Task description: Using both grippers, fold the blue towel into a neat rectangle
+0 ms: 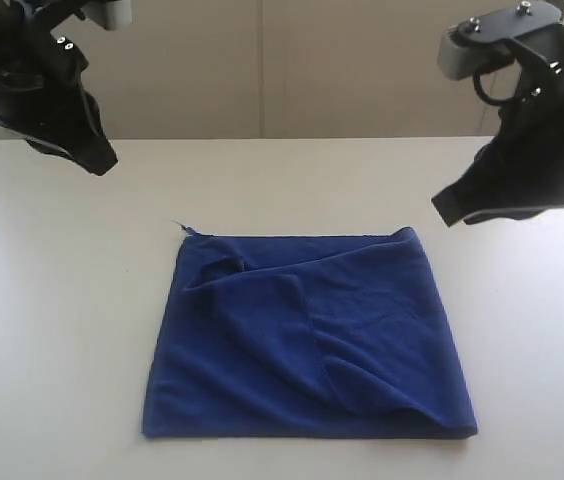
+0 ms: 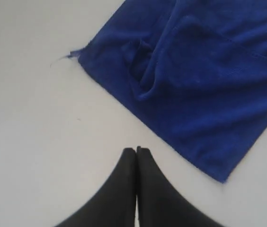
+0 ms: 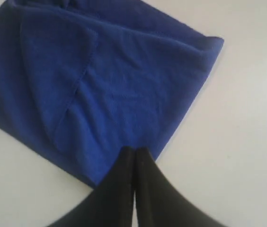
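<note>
Both raised, left pincer (image 1: 103, 162) closed, right pincer (image 1: 448, 212) closed, blue towel (image 1: 362, 330) below

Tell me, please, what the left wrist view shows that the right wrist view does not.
Only the left wrist view: the loose thread at a corner of the blue towel, and the shut left gripper against bare table. Only the right wrist view: the shut right gripper, tips at the towel's edge, and a folded-over corner. Both: the rumpled towel on the white table.

Lab-like robot bench: plain white table (image 1: 62, 300), beige panelled wall (image 1: 362, 70) behind.
</note>
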### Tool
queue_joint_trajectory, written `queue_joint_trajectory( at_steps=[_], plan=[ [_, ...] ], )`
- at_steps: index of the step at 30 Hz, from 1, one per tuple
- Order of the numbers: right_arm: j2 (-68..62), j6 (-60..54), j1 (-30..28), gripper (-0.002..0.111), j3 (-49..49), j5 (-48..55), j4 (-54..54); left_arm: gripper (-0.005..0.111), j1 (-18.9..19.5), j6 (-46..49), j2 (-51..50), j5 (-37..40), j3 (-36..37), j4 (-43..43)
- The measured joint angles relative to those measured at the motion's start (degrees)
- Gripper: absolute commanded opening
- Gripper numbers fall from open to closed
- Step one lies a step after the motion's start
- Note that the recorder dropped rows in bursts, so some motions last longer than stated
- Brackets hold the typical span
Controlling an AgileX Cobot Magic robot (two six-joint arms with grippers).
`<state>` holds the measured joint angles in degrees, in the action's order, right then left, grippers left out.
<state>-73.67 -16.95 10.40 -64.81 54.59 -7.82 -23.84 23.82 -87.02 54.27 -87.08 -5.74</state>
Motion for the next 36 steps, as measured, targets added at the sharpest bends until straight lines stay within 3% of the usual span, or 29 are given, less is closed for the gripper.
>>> queue_joint_trajectory(
  at_steps=[6, 9, 14, 18, 25, 30, 32, 36],
  plan=[
    [2.2, -3.0, 0.0, 0.0, 2.0, 1.0, -3.2, 0.0, 0.0, 9.7, -3.2, 0.5, -0.1, -8.6],
    [2.3, -11.8, 0.0, 0.0, 2.7, -1.0, -12.0, 0.0, -0.1, 10.7, -8.8, 0.8, -0.2, -11.0],
    [-0.9, -21.7, 0.0, 0.019, 5.6, -4.4, -18.2, 0.0, -0.1, 10.9, -17.1, 1.7, -1.9, -16.3],
    [-4.6, -22.6, 0.0, 0.024, 9.0, -6.9, -20.9, 0.0, -0.1, 10.9, -21.8, 2.0, -6.5, -19.5],
    [-9.9, -34.1, 0.0, 0.024, 11.2, -9.9, -32.4, 0.0, 2.5, 11.3, -35.5, 10.3, -26.4, -16.7],
    [-13.1, -35.8, 0.5, 0.032, 11.3, -11.7, -34.1, 0.0, 4.7, 15.1, -38.5, 10.3, -28.1, -16.0],
    [-14.3, -37.7, 1.2, 0.037, 11.3, -13.5, -34.3, 0.006, 5.3, 16.2, -38.7, 9.7, -28.0, -16.0],
    [-16.7, -41.6, 3.9, 0.045, 11.3, -19.1, -34.6, 0.028, 5.4, 17.3, -38.8, 7.6, -28.0, -18.3]
  ],
)
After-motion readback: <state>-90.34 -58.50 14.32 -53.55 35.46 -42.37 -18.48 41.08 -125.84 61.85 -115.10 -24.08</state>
